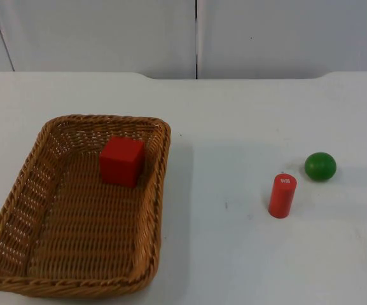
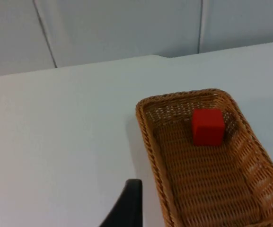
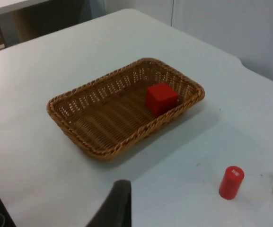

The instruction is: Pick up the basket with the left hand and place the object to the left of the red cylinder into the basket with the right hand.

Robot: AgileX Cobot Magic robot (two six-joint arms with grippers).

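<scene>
White table (image 1: 234, 254) | red cube (image 1: 122, 161) sits in stiff, light basket (image 1: 159, 184): grab its rim | both claws empty, can't tell if either is open or closed

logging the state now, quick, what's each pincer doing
Left pincer: over the table beside the basket, holding nothing; open or closed cannot be told.
Right pincer: above the table, holding nothing; open or closed cannot be told.
</scene>
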